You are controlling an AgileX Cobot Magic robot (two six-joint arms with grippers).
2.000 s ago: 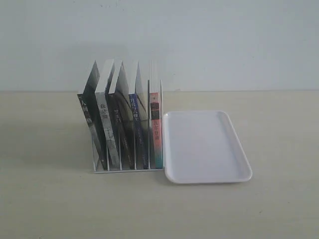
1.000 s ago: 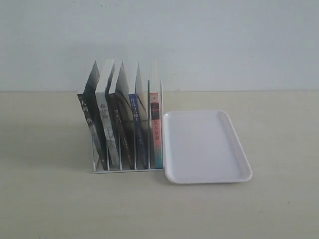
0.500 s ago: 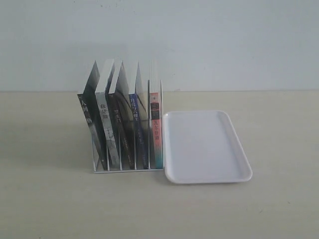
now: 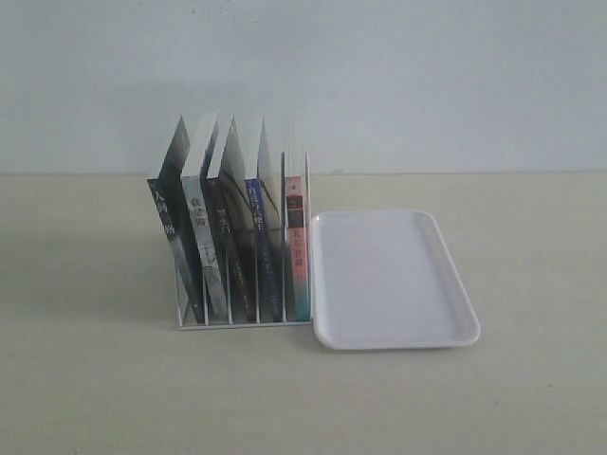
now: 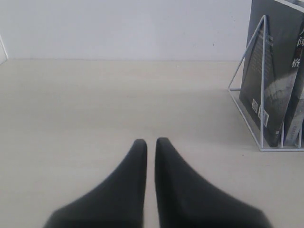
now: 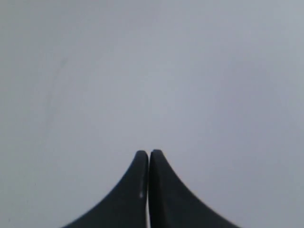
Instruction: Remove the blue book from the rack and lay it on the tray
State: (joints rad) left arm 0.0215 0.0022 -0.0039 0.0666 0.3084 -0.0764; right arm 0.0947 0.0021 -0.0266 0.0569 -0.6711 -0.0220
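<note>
The white wire rack [image 4: 242, 320] stands on the table with several books upright in it. The blue book [image 4: 263, 237], dark blue spine with white characters, sits second from the right, between a black-spined book [image 4: 230, 248] and the pink-and-teal-spined book [image 4: 297, 248]. The white tray [image 4: 392, 277] lies flat against the rack's right side, with nothing on it. Neither arm shows in the exterior view. My left gripper [image 5: 150, 141] is shut over bare table, with the rack's end [image 5: 261, 85] off to one side. My right gripper [image 6: 148, 153] is shut, facing a plain pale surface.
A pale wall rises behind the table. In the left wrist view a dark-covered book [image 5: 273, 66] leans in the rack's outer slot. Bare table lies in front of the rack and tray and to their left and right.
</note>
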